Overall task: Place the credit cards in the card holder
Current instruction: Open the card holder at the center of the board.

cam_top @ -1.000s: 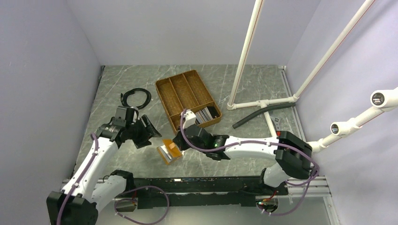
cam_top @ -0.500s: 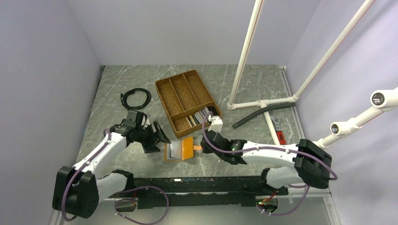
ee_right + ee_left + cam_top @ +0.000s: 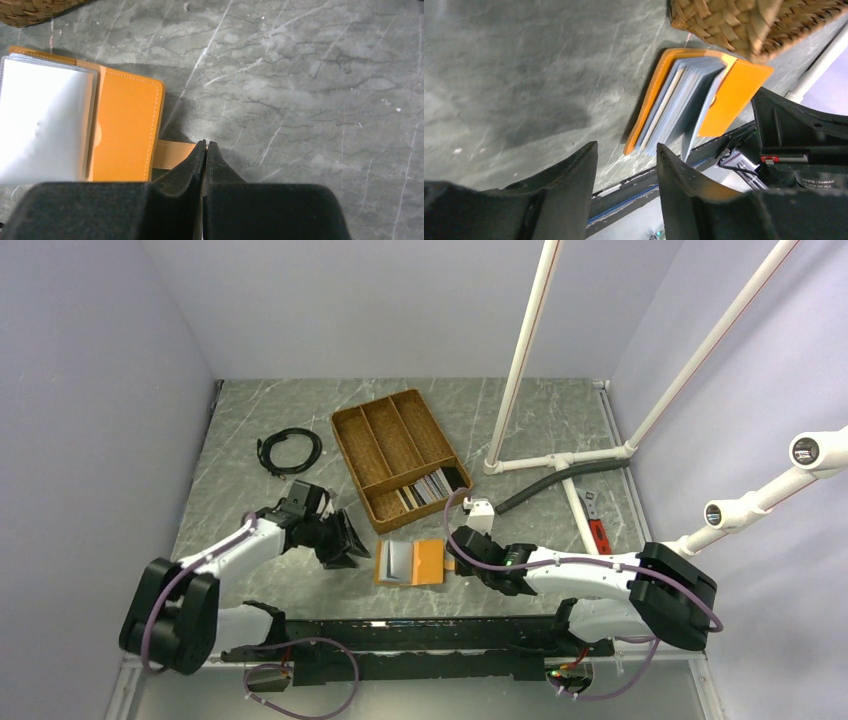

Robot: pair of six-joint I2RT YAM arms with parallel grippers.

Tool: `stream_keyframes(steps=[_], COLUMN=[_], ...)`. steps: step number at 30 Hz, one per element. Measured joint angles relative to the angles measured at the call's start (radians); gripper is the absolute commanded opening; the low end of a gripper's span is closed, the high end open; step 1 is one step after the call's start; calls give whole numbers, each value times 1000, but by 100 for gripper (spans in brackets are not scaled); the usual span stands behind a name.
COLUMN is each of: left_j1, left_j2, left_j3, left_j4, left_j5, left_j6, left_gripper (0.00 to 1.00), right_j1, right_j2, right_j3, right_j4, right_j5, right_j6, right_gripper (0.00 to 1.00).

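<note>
The card holder [image 3: 410, 562] lies open on the marble table, orange covers spread and pale sleeves [image 3: 45, 120] facing up. My right gripper [image 3: 458, 560] sits at its right edge, shut [image 3: 205, 145] on the holder's tan strap [image 3: 172, 155]. My left gripper [image 3: 352, 543] hovers just left of the holder, open and holding nothing. In the left wrist view its fingertips [image 3: 626, 147] frame the near corner of the card holder [image 3: 689, 95]. Several credit cards [image 3: 428, 488], grey and dark, stand in the near compartment of the wicker tray [image 3: 400, 455].
A coiled black cable [image 3: 290, 450] lies at the back left. A white pipe frame [image 3: 560, 458], a black hose [image 3: 545, 485] and a red tool [image 3: 598, 533] occupy the right side. The tray's corner [image 3: 734, 25] is close behind the holder. The black rail [image 3: 450, 630] borders the near edge.
The right gripper has dragged the card holder rightward and it now lies flat open. The left gripper followed to the right and its fingers narrowed somewhat.
</note>
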Motion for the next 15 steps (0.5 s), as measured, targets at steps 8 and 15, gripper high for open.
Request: stream_keyframes(steps=[8,15], left_j1=[-16,-56], left_j2=[192,289], left_j3=[-55,-152], left_j4=[227,575], left_j5=[134,262], left_j6=[-20,-136], left_gripper=[40,10], right_j1=[-3,-4], right_j2=[0,0], right_j3=[0,-1], right_j4=[42,53], right_j5=[-31,-39], right_j6=[-44,-60], right_gripper=[0,0])
